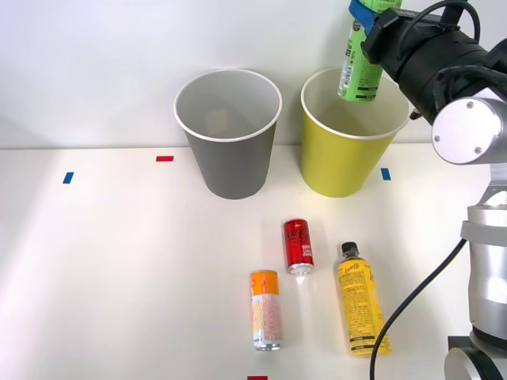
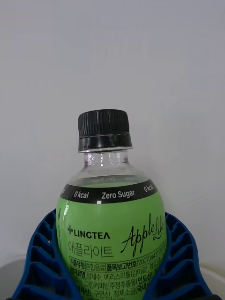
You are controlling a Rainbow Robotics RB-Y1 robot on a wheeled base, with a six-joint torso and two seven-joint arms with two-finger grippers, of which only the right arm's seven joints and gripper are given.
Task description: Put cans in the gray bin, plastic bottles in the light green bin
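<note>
table: orange-topped can, red can, yellow bottle lying near the front edge
bins: gray bin left of light green bin, both upright
right gripper: clenched on green bottle, held over the light green bin's opening, base probably just inside the rim

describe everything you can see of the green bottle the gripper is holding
The green bottle is clear plastic with a black ribbed screw cap, a clear neck and a bright green wrap label with a black band reading "Zero Sugar" and "0 kcal", plus "LINGTEA" and script lettering. It looks empty. The right gripper clamps it between blue ribbed fingers pressed to both sides of the label. In the front view it hangs slightly tilted over the mouth of the light green bin, touching nothing else.
</note>
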